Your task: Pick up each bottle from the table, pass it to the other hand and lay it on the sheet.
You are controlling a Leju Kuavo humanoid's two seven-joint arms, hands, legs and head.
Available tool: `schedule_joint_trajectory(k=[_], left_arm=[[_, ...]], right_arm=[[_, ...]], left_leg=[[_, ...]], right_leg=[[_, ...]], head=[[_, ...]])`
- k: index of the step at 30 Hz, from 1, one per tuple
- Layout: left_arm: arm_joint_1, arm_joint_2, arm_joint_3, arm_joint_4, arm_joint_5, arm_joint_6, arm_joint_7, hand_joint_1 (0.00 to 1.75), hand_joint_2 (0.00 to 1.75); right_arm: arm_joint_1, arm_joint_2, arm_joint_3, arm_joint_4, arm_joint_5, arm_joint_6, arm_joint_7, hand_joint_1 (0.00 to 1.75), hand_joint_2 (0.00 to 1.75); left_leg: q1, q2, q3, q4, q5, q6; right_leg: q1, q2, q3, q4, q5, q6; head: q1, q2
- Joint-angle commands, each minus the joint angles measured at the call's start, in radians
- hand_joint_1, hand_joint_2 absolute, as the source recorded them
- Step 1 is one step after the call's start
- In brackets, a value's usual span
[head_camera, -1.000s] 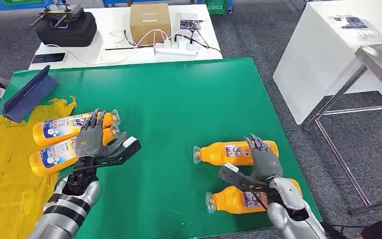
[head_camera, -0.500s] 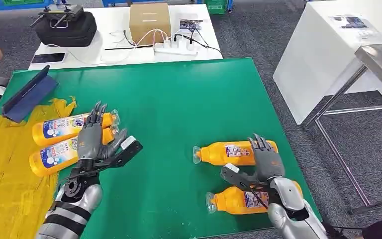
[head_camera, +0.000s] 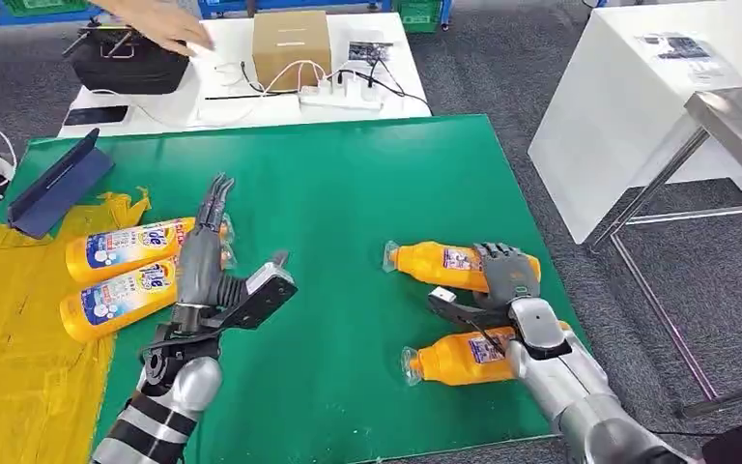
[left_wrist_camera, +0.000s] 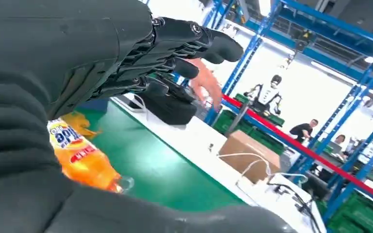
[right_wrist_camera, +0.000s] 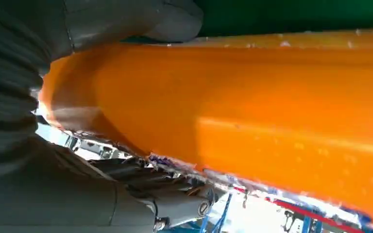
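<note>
A green tabletop [head_camera: 348,193] fills the middle of the head view, with a crumpled yellow sheet [head_camera: 10,329] covering its lower left corner. Two orange plastic bottles with blue-and-white labels lie side by side at the sheet's right edge, caps pointing right: the upper sheet bottle [head_camera: 126,246] and the lower sheet bottle [head_camera: 116,298]. The robot's left hand [head_camera: 214,280] hovers just right of them, fingers stretched straight and apart towards the top of the frame, thumb out to the right, holding nothing.

At lower right, two more orange bottles lie on the green surface, caps pointing left. The right hand [head_camera: 502,285] has its fingers curled over the far orange bottle [head_camera: 440,263] at its base end, thumb below it. In the right wrist view that bottle's orange side [right_wrist_camera: 252,107] lies pressed between thumb and fingers. The near orange bottle [head_camera: 459,358] lies just below, partly under the silver forearm.

At upper left, a dark blue folded case [head_camera: 58,184] rests on the green surface. Beyond, a white table [head_camera: 222,97] carries a brown cardboard box [head_camera: 292,43], a black bag [head_camera: 121,63] and a white power strip [head_camera: 343,95]. A person's hand [head_camera: 159,21] reaches over the bag.
</note>
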Motion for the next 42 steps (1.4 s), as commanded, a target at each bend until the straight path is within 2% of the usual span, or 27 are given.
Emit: schedule_joint_trajectory(k=[1, 4, 6, 23, 24, 25, 26, 27, 29, 30, 31, 34, 38, 40, 42], left_arm=[[-0.024, 0.009, -0.031, 0.012, 0.018, -0.003, 0.003, 0.0, 1.75], [-0.023, 0.003, -0.031, 0.01, 0.024, -0.005, 0.003, 0.0, 1.75], [-0.011, 0.004, -0.029, 0.0, 0.026, -0.007, 0.004, 0.0, 1.75], [-0.003, 0.007, -0.027, -0.012, 0.025, -0.009, 0.004, 0.0, 1.75], [0.009, 0.006, -0.021, -0.026, 0.026, -0.013, 0.006, 0.0, 1.75], [0.022, 0.007, -0.019, -0.045, 0.027, -0.02, 0.008, 0.0, 1.75], [0.035, 0.011, -0.018, -0.067, 0.027, -0.028, 0.01, 0.0, 1.75], [0.087, 0.018, -0.01, -0.145, 0.268, -0.213, -0.08, 0.0, 1.75], [0.13, 0.032, -0.013, -0.203, 0.305, -0.251, -0.085, 0.0, 1.75], [0.139, 0.034, -0.013, -0.211, 0.357, -0.293, -0.093, 0.0, 1.75], [0.139, 0.034, -0.014, -0.208, 0.371, -0.304, -0.092, 0.0, 1.75], [0.127, 0.027, -0.01, -0.189, 0.455, -0.354, -0.105, 0.0, 1.75], [0.119, 0.034, -0.01, -0.18, 0.545, -0.402, -0.127, 0.0, 1.75], [0.12, 0.036, -0.015, -0.184, 0.534, -0.388, -0.125, 0.0, 1.75], [0.131, 0.039, -0.023, -0.204, 0.542, -0.394, -0.126, 0.0, 1.75]], right_arm=[[-0.048, 0.032, 0.045, 0.184, 0.032, -0.005, 0.003, 1.75, 1.75], [-0.043, 0.032, 0.043, 0.188, 0.042, -0.014, 0.004, 1.75, 1.75], [-0.03, 0.044, 0.024, 0.156, 0.035, -0.078, 0.003, 1.75, 1.75], [-0.026, 0.049, 0.022, 0.138, 0.039, -0.062, 0.01, 1.75, 1.75], [0.002, 0.06, -0.013, 0.073, 0.019, -0.184, 0.007, 1.75, 1.75], [0.015, 0.076, -0.033, 0.035, 0.017, -0.228, 0.011, 1.75, 1.75], [0.031, 0.085, -0.043, -0.01, 0.027, -0.204, 0.017, 1.75, 1.75], [0.196, 0.21, -0.241, -0.397, -0.235, -0.479, -0.279, 1.75, 1.75], [0.307, 0.249, -0.172, -0.71, -0.209, -0.389, -0.178, 1.75, 1.75], [0.335, 0.249, -0.138, -0.804, -0.213, -0.373, -0.147, 1.75, 1.75], [0.342, 0.249, -0.126, -0.829, -0.222, -0.379, -0.14, 1.75, 1.75], [0.347, 0.24, -0.095, -0.86, -0.334, -0.423, -0.21, 1.75, 1.75], [0.344, 0.248, -0.077, -0.87, -0.327, -0.479, -0.257, 1.75, 1.75], [0.344, 0.269, -0.11, -0.873, -0.259, -0.479, -0.256, 1.75, 1.75], [0.336, 0.265, -0.112, -0.853, -0.266, -0.479, -0.258, 1.75, 1.75]], left_leg=[[0.001, 0.0, 0.004, 0.0, 0.0, 0.0], [0.001, 0.0, 0.005, 0.0, -0.001, 0.0], [0.001, 0.0, 0.006, -0.001, 0.0, 0.0], [0.001, 0.001, 0.007, 0.0, 0.0, 0.0], [0.001, 0.001, 0.008, 0.0, 0.0, 0.0], [0.001, 0.001, 0.007, 0.0, 0.0, 0.0], [0.001, 0.001, 0.007, -0.001, 0.0, 0.0], [0.001, 0.002, 0.008, -0.001, -0.001, 0.0], [0.002, 0.006, 0.006, 0.0, -0.001, -0.001], [0.002, 0.009, 0.008, -0.001, -0.004, -0.002], [0.001, 0.006, 0.005, 0.0, -0.002, -0.001], [0.001, 0.003, 0.003, 0.0, -0.004, -0.002], [0.002, -0.004, 0.002, 0.001, -0.004, -0.001], [0.002, -0.001, -0.003, 0.0, -0.002, -0.001], [0.001, -0.001, -0.002, 0.0, -0.003, -0.001]], right_leg=[[0.001, 0.0, 0.005, -0.001, -0.001, -0.003], [0.001, 0.0, 0.006, -0.001, -0.001, -0.003], [0.001, 0.0, 0.006, -0.001, 0.0, -0.003], [0.001, 0.001, 0.006, -0.001, 0.0, -0.002], [0.001, 0.001, 0.007, -0.001, 0.0, -0.003], [0.001, 0.001, 0.007, -0.001, 0.0, -0.003], [0.001, 0.001, 0.006, -0.001, 0.0, -0.002], [0.001, 0.003, 0.007, -0.001, 0.0, -0.003], [0.002, 0.006, 0.004, -0.001, 0.001, -0.003], [0.002, 0.009, 0.005, 0.0, -0.001, -0.005], [0.001, 0.007, 0.004, 0.002, -0.001, -0.004], [0.002, 0.003, 0.001, 0.003, -0.003, -0.004], [0.002, -0.002, 0.003, 0.002, -0.008, -0.003], [0.001, 0.0, -0.002, 0.001, -0.005, -0.002], [0.001, 0.0, -0.001, 0.001, -0.005, -0.002]], head=[[0.0, 0.0], [0.0, 0.0], [0.0, 0.0], [0.0, 0.0], [0.0, 0.0], [0.0, 0.0], [0.0, 0.0], [0.0, 0.0], [0.0, 0.0], [0.0, 0.0], [0.001, 0.0], [-0.002, 0.0], [0.0, 0.0], [0.0, 0.0], [0.0, 0.0]])
